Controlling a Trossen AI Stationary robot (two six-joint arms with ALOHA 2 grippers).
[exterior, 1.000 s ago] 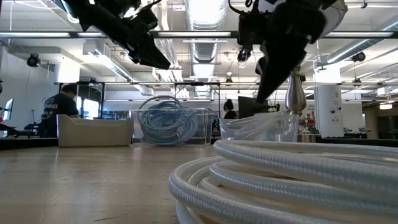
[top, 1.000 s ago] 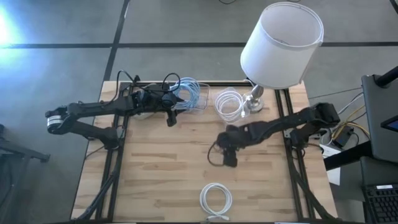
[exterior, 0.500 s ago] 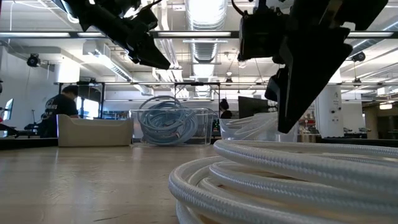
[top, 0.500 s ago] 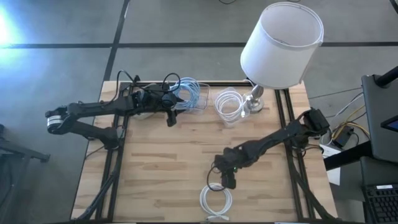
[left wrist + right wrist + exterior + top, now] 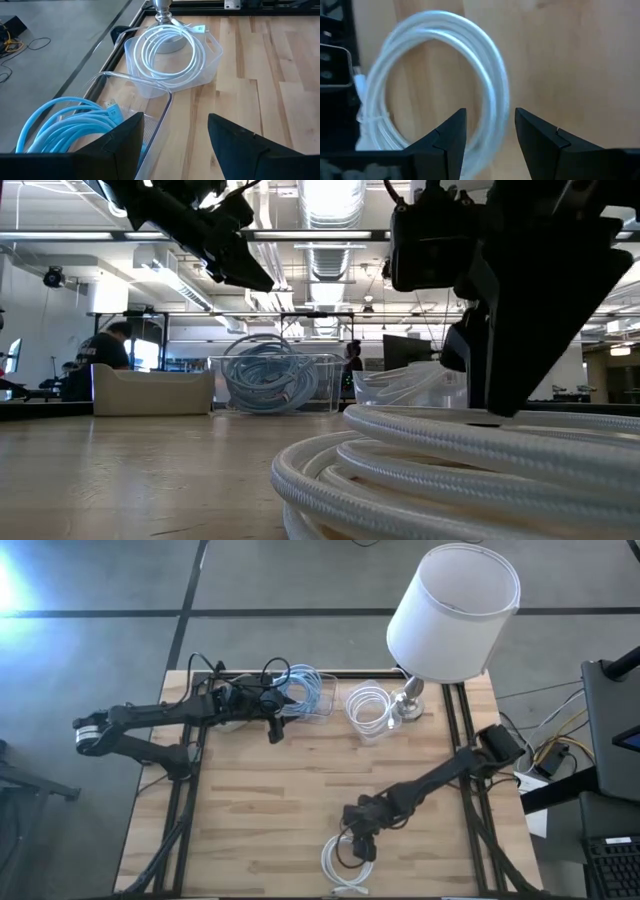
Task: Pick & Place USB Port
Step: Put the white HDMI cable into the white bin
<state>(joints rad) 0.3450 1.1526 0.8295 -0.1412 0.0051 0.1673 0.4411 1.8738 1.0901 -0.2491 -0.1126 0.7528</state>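
The right end effector point(image 5: 358, 843) hangs low over the near edge of the bench point(image 5: 260, 810). Its two fingers point(image 5: 445, 140) are apart, and nothing is between them yet. The white cable point(image 5: 347, 862) lies coiled flat on the wood right under it. One side of the loop runs into the gap between the fingers, so they look lined up to pinch it.

The job looks like it has just begun. The cable is not picked up, and it must be carried away afterward, maybe to the clear tub point(image 5: 372, 712) by the lamp point(image 5: 452, 612), where another white coil sits.

The left end effector point(image 5: 273, 730) waits far off, open, above a tub holding blue cable point(image 5: 65, 125).
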